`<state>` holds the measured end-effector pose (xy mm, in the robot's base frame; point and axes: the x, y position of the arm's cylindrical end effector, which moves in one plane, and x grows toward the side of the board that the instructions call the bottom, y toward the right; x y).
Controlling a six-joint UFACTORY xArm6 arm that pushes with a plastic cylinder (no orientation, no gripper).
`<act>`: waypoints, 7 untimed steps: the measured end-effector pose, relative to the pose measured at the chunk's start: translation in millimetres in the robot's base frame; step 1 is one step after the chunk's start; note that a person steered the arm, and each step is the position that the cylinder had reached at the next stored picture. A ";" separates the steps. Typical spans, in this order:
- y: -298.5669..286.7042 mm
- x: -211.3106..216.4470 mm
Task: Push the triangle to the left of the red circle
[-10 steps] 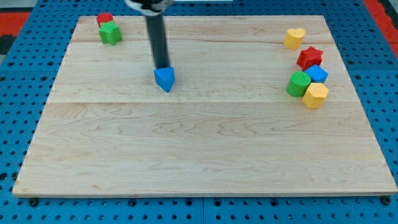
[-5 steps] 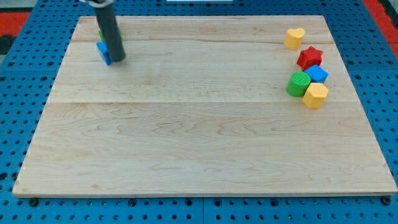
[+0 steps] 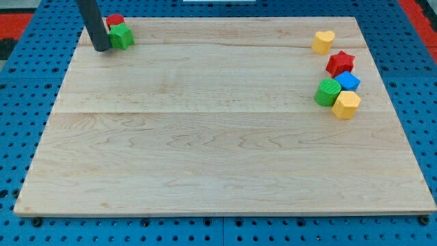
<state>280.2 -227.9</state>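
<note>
Bright, even light is washing over the wooden board (image 3: 225, 137); shadows are staying faint, and I'm seeing sharp focus throughout.

My tip (image 3: 100, 48) moved left; blue triangle vanished behind rod.

One raised camera, looking down at a slant across the whole pale wooden board (image 3: 225, 137)

It faces the board from its bottom edge toward the top edge, far enough back that all four corners show (the top corners sit closer together), with blue pegboard (image 3: 20, 137) visible round every edge.
</note>
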 end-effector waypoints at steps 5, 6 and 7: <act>-15.2 -17.5; -12.8 -16.4; 24.5 -0.9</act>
